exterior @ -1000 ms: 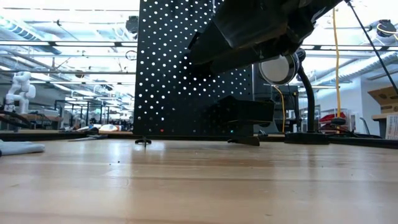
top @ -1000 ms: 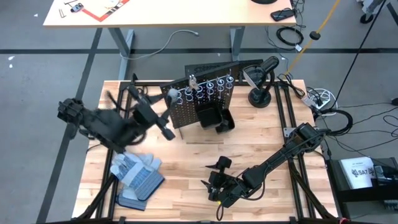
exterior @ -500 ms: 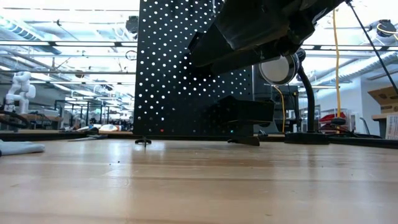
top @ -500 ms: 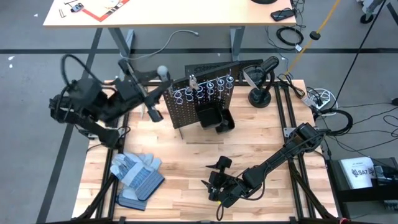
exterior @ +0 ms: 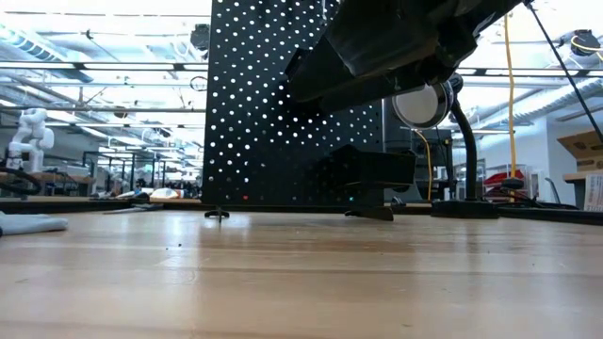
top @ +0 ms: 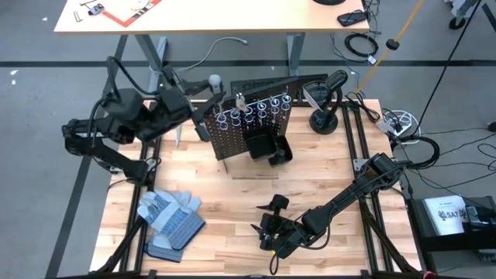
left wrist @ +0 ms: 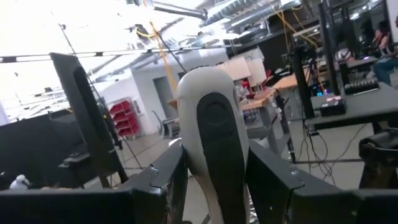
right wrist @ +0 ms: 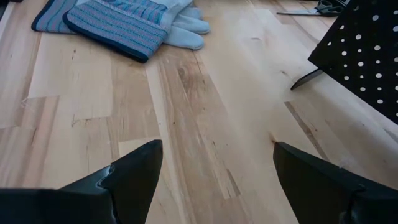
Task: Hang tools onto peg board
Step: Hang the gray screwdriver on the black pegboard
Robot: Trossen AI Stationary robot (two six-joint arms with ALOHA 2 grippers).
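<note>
The peg board [top: 252,128] stands upright at the table's far middle, with silver ring holders [top: 260,107] along its top and black bins [top: 267,147] on its near side. In the low view it is a black perforated panel [exterior: 283,104]. My left gripper [top: 203,105] is raised by the board's upper left corner, shut on a grey-handled tool [top: 213,80]. My right gripper [top: 271,226] waits open, low over the table's near middle, with bare wood between its fingers [right wrist: 214,168]. My left gripper pinches the tool's pale grey handle [left wrist: 211,130] between its two fingers [left wrist: 165,177], one on each side, just below the rounded end. The fingers come about level from the table's left and lie across the handle. The tool is lifted clear, its rounded end standing above the fingers.
Grey-and-blue work gloves [top: 170,218] lie at the near left, also in the right wrist view [right wrist: 124,25]. A black lamp stand [top: 325,118] sits to the right of the board. Black frame rails [top: 353,147] edge the table. Bare wood lies between board and right gripper.
My left gripper has swung from over the table's left middle toward the far edge, rising to the peg board's upper left corner. Its wrist has turned and the tool has gone with it, held throughout.
</note>
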